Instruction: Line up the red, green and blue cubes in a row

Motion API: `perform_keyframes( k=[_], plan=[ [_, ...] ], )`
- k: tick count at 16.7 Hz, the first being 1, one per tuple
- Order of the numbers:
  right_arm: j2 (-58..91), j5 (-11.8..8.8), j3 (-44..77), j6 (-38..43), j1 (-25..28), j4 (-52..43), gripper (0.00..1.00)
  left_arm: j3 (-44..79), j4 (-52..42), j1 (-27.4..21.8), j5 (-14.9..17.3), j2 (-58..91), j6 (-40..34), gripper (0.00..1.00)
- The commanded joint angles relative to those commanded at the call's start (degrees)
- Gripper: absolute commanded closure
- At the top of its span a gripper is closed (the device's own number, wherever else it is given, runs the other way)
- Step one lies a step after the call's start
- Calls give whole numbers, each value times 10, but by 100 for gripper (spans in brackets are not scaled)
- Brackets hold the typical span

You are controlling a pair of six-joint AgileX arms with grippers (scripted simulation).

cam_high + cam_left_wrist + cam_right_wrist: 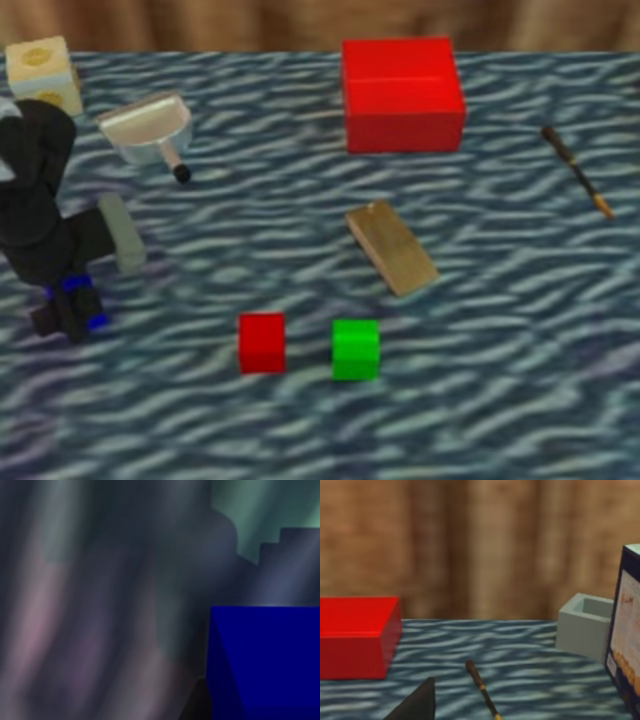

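Observation:
The red cube (262, 342) and the green cube (356, 349) sit side by side on the table's front middle, a small gap between them. Far to their left, my left gripper (72, 305) is shut on the blue cube (76, 286), whose blue shows between the dark fingers. The left wrist view is filled at one corner by that blue cube (265, 662), with the background smeared. My right arm is outside the top view. Only a dark part of my right gripper (417, 702) shows in the right wrist view.
A large red box (403, 95) stands at the back middle and a tan wooden block (391, 248) lies before it. A cream cube (42, 72) and a pale scoop (148, 128) crowd the left. A thin brush (578, 170) lies right.

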Motion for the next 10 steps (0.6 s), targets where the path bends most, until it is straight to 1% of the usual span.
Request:
perform_keyframes(
  k=[6, 8, 10],
  plan=[
    [0, 0, 0, 0, 0, 0, 0, 2, -9, 0, 2, -9, -3, 100],
    [0, 0, 0, 0, 0, 0, 0, 14, -31, 2, 2, -18, -2, 100],
    [0, 0, 0, 0, 0, 0, 0, 34, -72, 5, 2, -37, -3, 100]
  ],
)
